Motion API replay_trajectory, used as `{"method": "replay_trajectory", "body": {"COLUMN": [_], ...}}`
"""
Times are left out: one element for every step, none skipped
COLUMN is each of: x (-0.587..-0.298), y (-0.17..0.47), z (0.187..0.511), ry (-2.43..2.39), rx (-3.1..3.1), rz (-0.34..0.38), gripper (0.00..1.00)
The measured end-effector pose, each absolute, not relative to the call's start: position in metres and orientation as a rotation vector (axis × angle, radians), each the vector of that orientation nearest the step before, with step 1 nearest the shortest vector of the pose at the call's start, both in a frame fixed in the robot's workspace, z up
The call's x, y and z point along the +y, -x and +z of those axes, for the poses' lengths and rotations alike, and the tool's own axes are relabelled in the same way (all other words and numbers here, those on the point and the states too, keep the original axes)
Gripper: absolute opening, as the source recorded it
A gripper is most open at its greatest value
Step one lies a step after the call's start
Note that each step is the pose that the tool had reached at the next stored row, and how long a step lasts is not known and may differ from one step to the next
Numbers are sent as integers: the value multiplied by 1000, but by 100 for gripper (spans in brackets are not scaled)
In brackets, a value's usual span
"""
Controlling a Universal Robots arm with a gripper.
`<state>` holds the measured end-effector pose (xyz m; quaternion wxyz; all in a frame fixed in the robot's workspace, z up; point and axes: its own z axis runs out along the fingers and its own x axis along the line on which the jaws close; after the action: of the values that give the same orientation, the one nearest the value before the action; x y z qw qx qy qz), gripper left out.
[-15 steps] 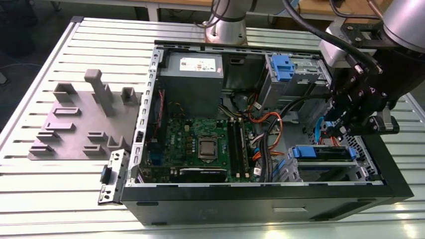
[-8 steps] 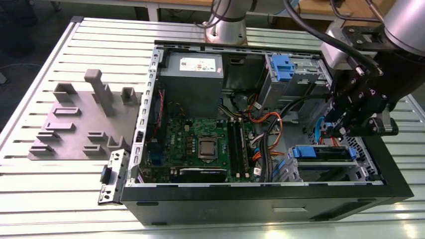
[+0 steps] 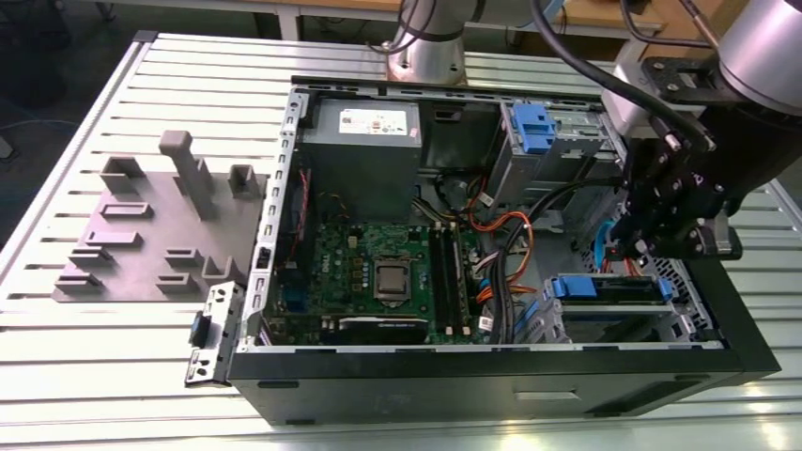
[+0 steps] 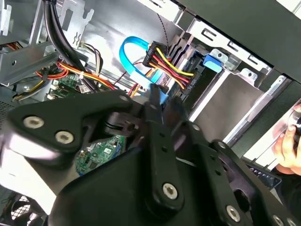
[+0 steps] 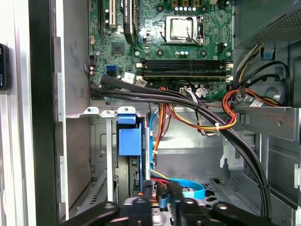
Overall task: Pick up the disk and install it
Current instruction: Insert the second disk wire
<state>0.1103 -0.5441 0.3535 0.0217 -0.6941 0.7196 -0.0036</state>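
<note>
The disk (image 3: pixel 610 287) sits in the drive cage at the corner of the open computer case (image 3: pixel 501 385), directly beneath my pincer (image 3: pixel 677 240). In the first wrist view its blue side rail (image 5: pixel 129 141) stands just ahead of the pincer (image 5: pixel 157 207), edge-on in the bay. The pincer is narrow, but I cannot tell whether it touches the disk. In the second wrist view a blue data cable (image 4: pixel 127 52) loops just beyond the pincer (image 4: pixel 157 106), beside red and yellow power wires (image 4: pixel 164 59). The motherboard (image 3: pixel 376 272) lies farther off. A person's hand (image 4: pixel 289 141) shows outside the case.
</note>
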Motion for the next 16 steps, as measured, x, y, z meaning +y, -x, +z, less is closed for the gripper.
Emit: {"method": "replay_trajectory", "body": {"x": [-544,-544,-544,-544,-544,-544,-544,-545,-546,-547,-549,-550,-552,-554,-556,-556], "y": [-110,-110,-110,-110,-110,-110,-110,-110,-110,-110,-110,-109,-108,-108,-107,-106], "z": [353,353,352,352,352,352,352,352,352,352,352,352,352,352,352,351], "ry": [2151,2151,2151,2151,2151,2151,2151,2151,2151,2152,2153,2154,2154,2154,2154,2150], "rx": [2230,2230,2230,2230,2230,2230,2230,2230,2230,2229,2228,2227,2226,2224,2223,2219], "rz": [-11,-11,-11,-11,-11,-11,-11,-11,-11,-11,-11,-11,-12,-13,-14,-10], "gripper": [29,24,24,18,16,16,16,16,16,16,16,16,16,16,16,16]}}
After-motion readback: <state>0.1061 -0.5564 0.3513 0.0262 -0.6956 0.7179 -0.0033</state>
